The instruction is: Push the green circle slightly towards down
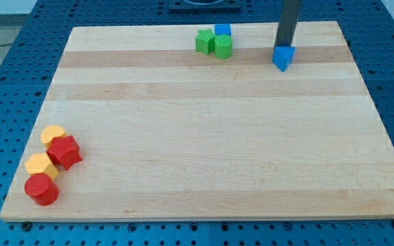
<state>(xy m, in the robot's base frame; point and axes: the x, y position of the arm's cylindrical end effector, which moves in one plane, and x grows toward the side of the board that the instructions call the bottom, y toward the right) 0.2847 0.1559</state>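
The green circle [223, 46], a stubby bright-green cylinder, sits well left of my tip [284, 47].

Tool tip [283, 46] behind blue block [283, 59].

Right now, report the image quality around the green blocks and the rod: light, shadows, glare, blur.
Camera view: even, soft light; green blocks sharp with only faint shadows. No strong glare on the wooden board. My tip sits just behind the blue block, at the view's right of the greens; the rod's edges look crisp.
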